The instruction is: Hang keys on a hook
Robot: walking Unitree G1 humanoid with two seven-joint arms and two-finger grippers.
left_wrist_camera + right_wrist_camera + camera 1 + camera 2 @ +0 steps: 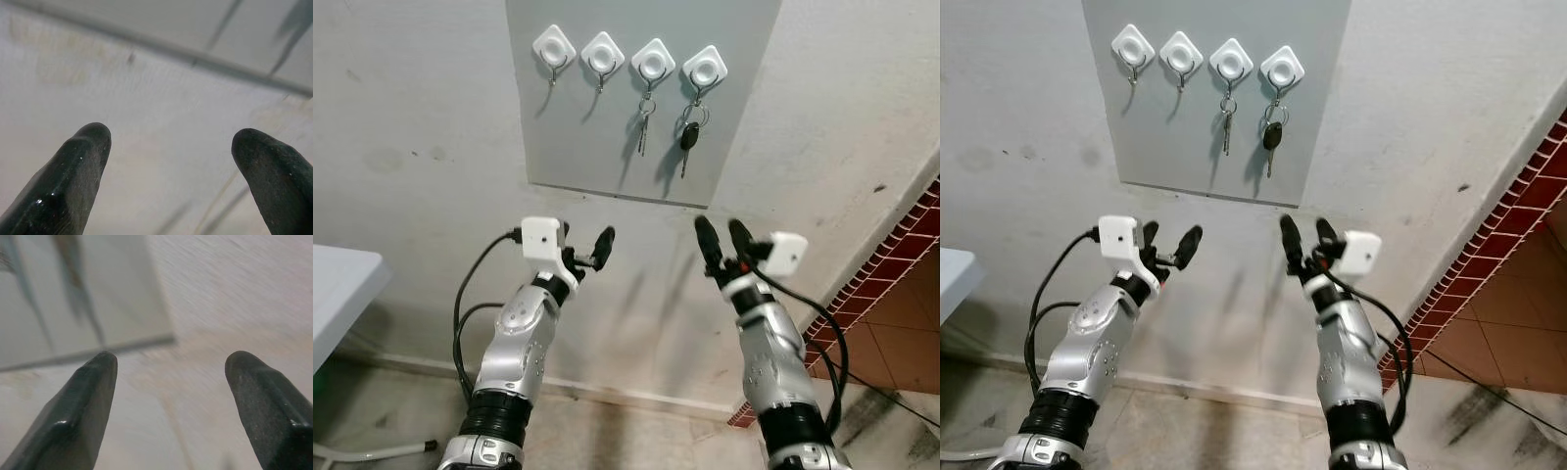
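Both grippers raised before the wall, empty: left gripper point(588, 251) with its long black fingers spread apart, right gripper point(723, 242) likewise parted, nothing between them.

Beyond, a grey rectangular wall panel point(568, 127) carries four white diamond-shaped hooks. The two leftmost, first hook point(553, 47) and second hook point(602, 54), hang bare. Third hook point(653, 63) holds a small silver key set point(644, 122); fourth hook point(704, 69) holds a black-headed car key on a ring point(688, 135).

Keys look already hung. Judgement: keep fingers wide, draw straight back, avoid brushing the dangling keys.
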